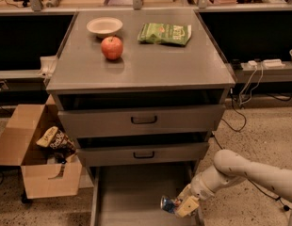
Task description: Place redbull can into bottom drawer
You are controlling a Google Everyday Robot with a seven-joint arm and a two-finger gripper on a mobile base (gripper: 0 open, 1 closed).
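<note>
The redbull can (169, 204) is a slim blue-and-silver can, held on its side by my gripper (180, 205) at the lower right. The gripper is shut on the can and holds it low over the right side of the bottom drawer (136, 192). The bottom drawer is pulled out as a flat grey tray with low side walls below the cabinet. My white arm (245, 171) reaches in from the right.
Two grey drawers with black handles (143, 120) sit above, slightly open. On the cabinet top lie a red apple (111, 47), a white bowl (104, 26) and a green snack bag (165, 33). An open cardboard box (37, 159) with snacks stands at the left.
</note>
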